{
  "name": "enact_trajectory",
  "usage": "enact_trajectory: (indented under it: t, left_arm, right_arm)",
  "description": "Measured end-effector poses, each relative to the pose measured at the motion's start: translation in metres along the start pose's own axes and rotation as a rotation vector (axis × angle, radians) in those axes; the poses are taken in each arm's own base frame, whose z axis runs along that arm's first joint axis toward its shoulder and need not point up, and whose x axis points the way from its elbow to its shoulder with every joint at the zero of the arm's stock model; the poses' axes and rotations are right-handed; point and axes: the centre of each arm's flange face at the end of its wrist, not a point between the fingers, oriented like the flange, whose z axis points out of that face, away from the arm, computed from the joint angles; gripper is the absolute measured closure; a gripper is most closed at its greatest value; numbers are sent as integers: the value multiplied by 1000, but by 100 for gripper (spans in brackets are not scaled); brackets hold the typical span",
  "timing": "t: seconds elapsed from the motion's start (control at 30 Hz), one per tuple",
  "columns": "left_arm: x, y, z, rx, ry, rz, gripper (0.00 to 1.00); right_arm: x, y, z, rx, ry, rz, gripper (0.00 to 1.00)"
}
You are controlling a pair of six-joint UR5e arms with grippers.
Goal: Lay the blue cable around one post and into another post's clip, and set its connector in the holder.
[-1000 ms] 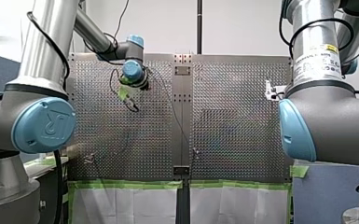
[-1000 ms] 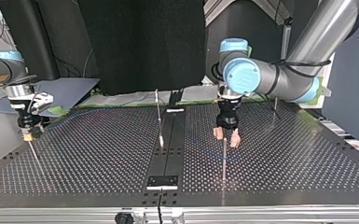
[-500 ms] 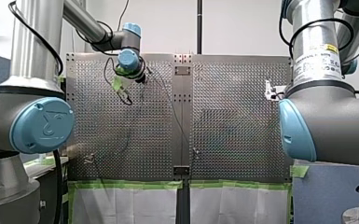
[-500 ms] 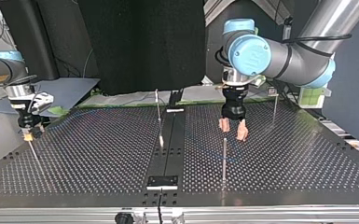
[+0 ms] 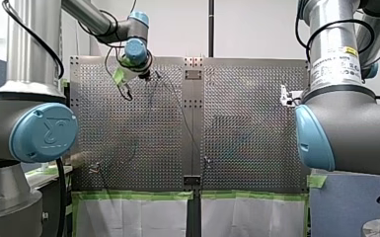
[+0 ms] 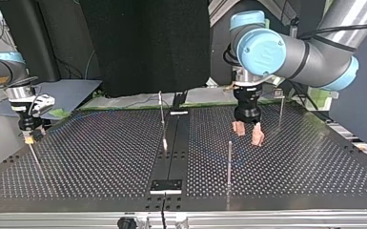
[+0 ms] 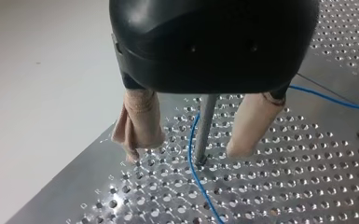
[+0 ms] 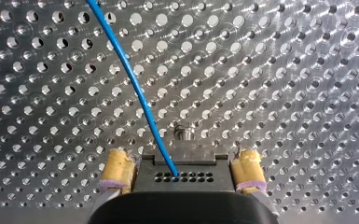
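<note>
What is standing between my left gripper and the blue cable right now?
Only a thin metal post. It rises between the open beige pads of my left gripper, and the blue cable lies on the table right beside the post's base. Nothing else visible blocks the way down to it.

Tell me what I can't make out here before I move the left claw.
- Left wrist view: top of the post, hidden by the body of my left claw.
- Right wrist view: end of the blue cable, hidden under my right claw.
- Top view: the cable's route, too thin against the table.
</note>
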Motion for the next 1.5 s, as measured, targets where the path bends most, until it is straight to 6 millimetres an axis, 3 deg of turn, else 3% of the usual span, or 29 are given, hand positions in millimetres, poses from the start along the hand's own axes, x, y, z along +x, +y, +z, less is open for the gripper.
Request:
enact_trajectory:
  t: [0.73, 1.5]
  left_arm:
    - [-51, -38, -7, -32, -11, 181, 0]
    - [-43, -34, -22, -32, 148, 453, 0]
  right_arm:
    - [0, -2, 0, 2, -1, -1, 2]
    - [0, -3, 0, 4, -2, -2, 2]
